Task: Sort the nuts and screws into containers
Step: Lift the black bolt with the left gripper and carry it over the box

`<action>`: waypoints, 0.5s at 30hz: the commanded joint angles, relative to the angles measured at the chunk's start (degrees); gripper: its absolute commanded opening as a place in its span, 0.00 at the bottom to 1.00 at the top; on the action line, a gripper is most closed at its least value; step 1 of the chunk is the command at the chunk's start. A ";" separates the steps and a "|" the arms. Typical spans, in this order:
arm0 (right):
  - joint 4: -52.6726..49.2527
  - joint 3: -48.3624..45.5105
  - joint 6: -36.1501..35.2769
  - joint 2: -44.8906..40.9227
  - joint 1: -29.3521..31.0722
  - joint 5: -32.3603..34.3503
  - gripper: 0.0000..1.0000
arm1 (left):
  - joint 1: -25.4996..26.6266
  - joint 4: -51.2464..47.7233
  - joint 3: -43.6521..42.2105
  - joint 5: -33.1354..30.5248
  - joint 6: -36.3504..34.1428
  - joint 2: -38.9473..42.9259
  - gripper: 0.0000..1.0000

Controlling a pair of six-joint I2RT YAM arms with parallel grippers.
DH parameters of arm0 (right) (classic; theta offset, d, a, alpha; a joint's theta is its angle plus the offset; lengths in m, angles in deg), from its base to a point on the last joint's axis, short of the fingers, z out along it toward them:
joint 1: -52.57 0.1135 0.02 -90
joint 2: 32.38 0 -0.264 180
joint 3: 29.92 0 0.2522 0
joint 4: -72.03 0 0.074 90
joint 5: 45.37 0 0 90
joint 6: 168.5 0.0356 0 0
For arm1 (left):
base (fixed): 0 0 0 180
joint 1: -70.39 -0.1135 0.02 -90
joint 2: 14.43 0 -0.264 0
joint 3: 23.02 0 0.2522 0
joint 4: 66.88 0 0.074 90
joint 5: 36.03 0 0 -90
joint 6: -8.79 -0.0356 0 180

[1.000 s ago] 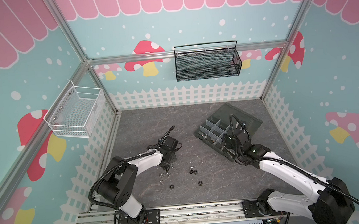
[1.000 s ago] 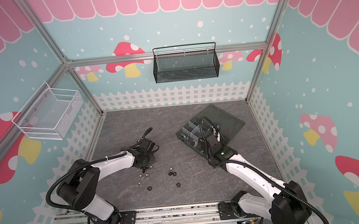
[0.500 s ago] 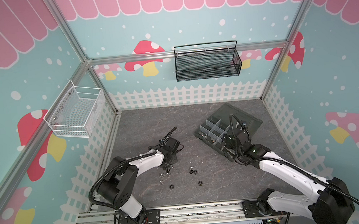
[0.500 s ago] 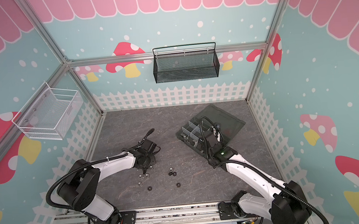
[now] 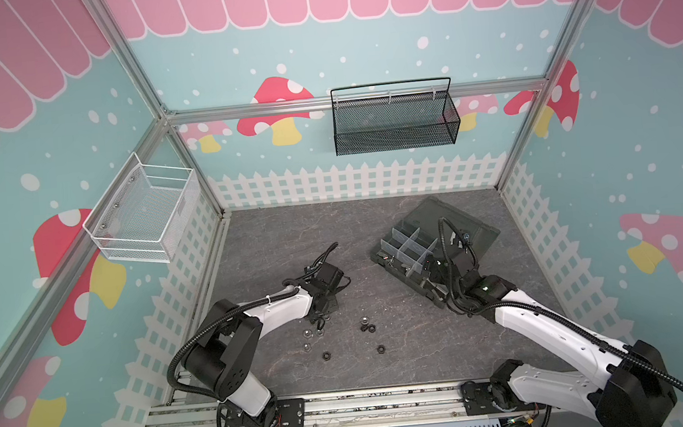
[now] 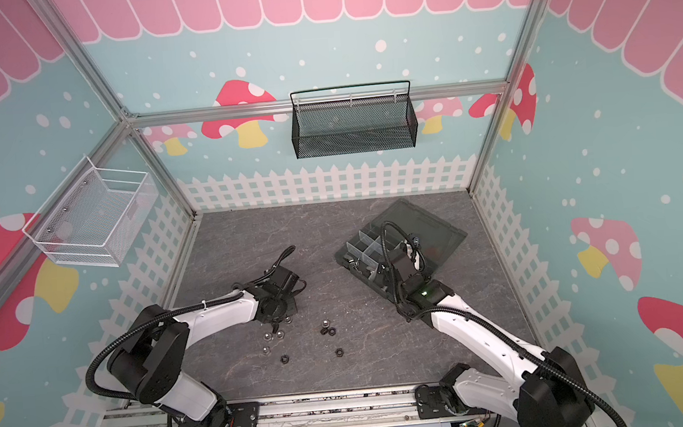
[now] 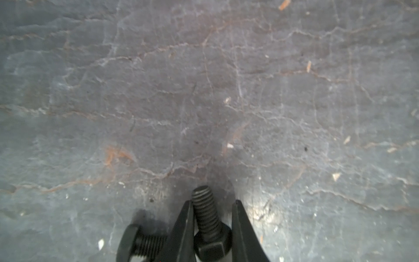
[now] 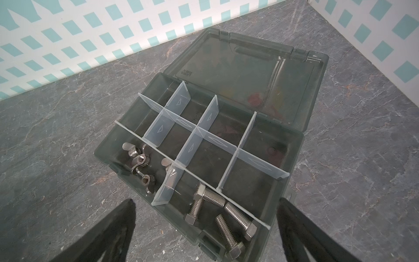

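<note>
While the left jaws are pressed down onto the worktop (image 7: 204,90), they clench a black screw (image 7: 209,226) that lies flat between them. Its hex head fills the space from one jaw to the other. Its threaded shaft leans on one jaw, stands a little off the other and pokes out past both tips. A second black screw (image 7: 140,243) lies just outside the jaw that the shaft leans on, its thread running up to that jaw's outer side. In a top view loose nuts dot the worktop around these jaws: silver nuts (image 5: 307,334) just beside them, black nuts (image 5: 371,327) a little further off.

The right jaws are released and spread wide, with nothing in their grip. They hang over the near edge of the organizer box (image 8: 292,145), whose lid (image 8: 238,68) lies folded open beyond it. Just ahead of the tips, between the two jaws, the nearest compartment holds four silver screws (image 8: 224,213). The compartment next to it, off towards one jaw, holds silver wing nuts (image 8: 138,158); a translucent divider (image 8: 167,186) stands between the two lots
</note>
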 commanded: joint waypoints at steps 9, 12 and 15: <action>-0.49 0.16 1.32 -1.01 -0.36 1.06 0.98 | 3.46 2.75 19.06 0.94 -7.88 -5.39 0.19; -0.53 0.23 1.35 -1.10 -0.38 0.95 0.98 | 4.35 3.68 26.31 2.18 -9.38 -10.09 0.19; -0.69 0.26 1.45 -1.27 -0.34 0.67 0.98 | 4.95 4.90 33.42 3.52 -10.51 -15.25 0.19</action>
